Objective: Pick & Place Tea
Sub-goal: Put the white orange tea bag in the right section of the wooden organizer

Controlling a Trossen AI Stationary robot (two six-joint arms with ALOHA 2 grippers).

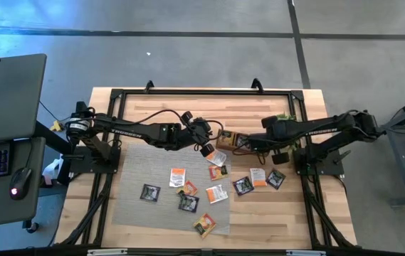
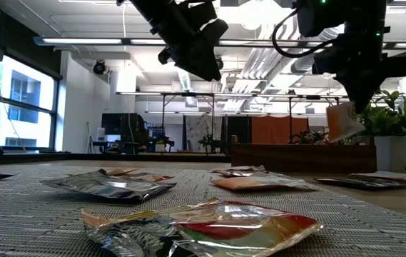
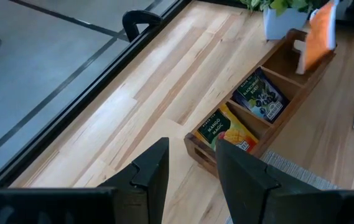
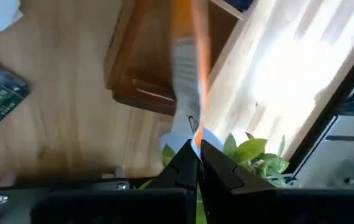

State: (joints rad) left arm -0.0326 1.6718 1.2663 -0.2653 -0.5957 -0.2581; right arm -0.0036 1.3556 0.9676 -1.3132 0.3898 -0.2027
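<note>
Several flat tea sachets (image 1: 179,177) lie loose on the grey mat (image 1: 134,171) and the wood beside it. The wooden tray (image 1: 232,140) sits behind them; the left wrist view shows a yellow sachet (image 3: 229,130) and a dark blue sachet (image 3: 260,93) in its compartments. My right gripper (image 2: 357,89) hovers over the tray's right end, shut on an orange-and-white sachet (image 2: 341,121). My left gripper (image 3: 192,168) is open, holds nothing, and hangs in the air near the tray's left end (image 1: 206,140). My right gripper pinches the orange-and-white sachet by its upper edge (image 4: 195,132) between both fingertips, coming from above. The sachet hangs straight below the fingers, lifted clear, with its lower end (image 2: 338,134) just above the tray's rim (image 2: 302,148).
A small green plant in a white pot (image 2: 392,146) stands by the tray's right end, close beside my right gripper. A crinkled sachet (image 2: 210,232) lies nearest the table's front edge. A black frame (image 1: 202,92) borders the table's far side.
</note>
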